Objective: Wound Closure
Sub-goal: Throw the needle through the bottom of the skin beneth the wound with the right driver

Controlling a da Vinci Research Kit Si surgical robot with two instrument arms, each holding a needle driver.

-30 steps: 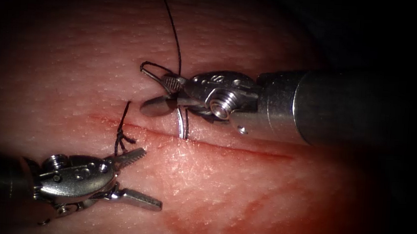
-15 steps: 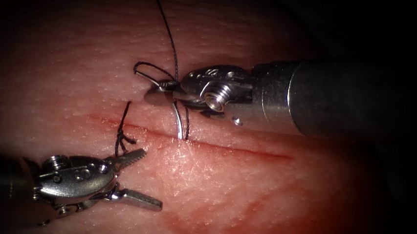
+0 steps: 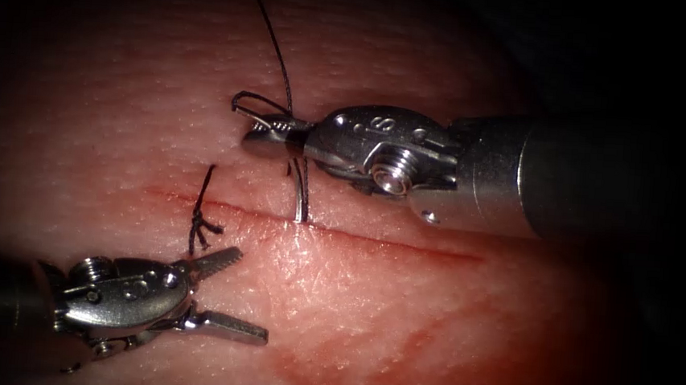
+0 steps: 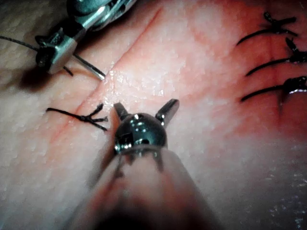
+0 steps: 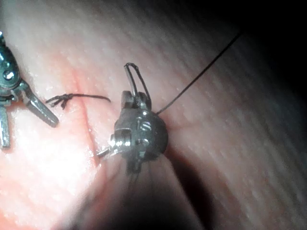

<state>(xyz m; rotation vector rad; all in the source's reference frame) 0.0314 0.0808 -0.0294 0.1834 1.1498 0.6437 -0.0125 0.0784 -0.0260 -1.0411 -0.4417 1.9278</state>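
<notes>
1. Endoscope view, landmark = the thin red cut (image 3: 372, 241) running across the pale pink pork-belly tissue (image 3: 367, 315).
 - R arm's silver wristed needle driver (image 3: 271, 129) lies just above the cut w/ jaws pressed together on the curved steel needle (image 3: 301, 191) near its swaged end. The needle arcs down from the jaws & its lower part enters the tissue at the cut's upper lip.
 - Thin black thread (image 3: 277, 43) climbs from the jaws away from the cut, w/ a small loop at the jaw tips.
 - Dark knotted stitch w/ short cut ends (image 3: 200, 215) crosses the cut, L of the needle.
 - L arm's silver needle driver (image 3: 235, 294) sits below the cut, jaws spread, holding nothing; upper jaw tip just beside the knot.
 - Red fluid smears (image 3: 430, 335) lie below the cut.

2. L wrist view, same landmark, cut (image 4: 139, 40).
 - L tool (image 4: 144, 109) w/ jaws splayed & empty, over the tissue beside the cut.
 - Knotted stitch (image 4: 81, 116) spans the cut next to it.
 - R tool (image 4: 55, 50) beyond, clamped on the needle (image 4: 91, 67), whose far end dips into the cut.
 - Three more dark stitches (image 4: 273, 57) lie well apart from it.

3. R wrist view, cut (image 5: 84, 120).
 - R tool (image 5: 129, 98) closed; thread loop at its tips, thread (image 5: 201, 72) trailing off.
 - Needle (image 5: 103, 152) meets the cut edge.
 - L tool (image 5: 21, 120) spread, near the stitch (image 5: 72, 98).
</notes>
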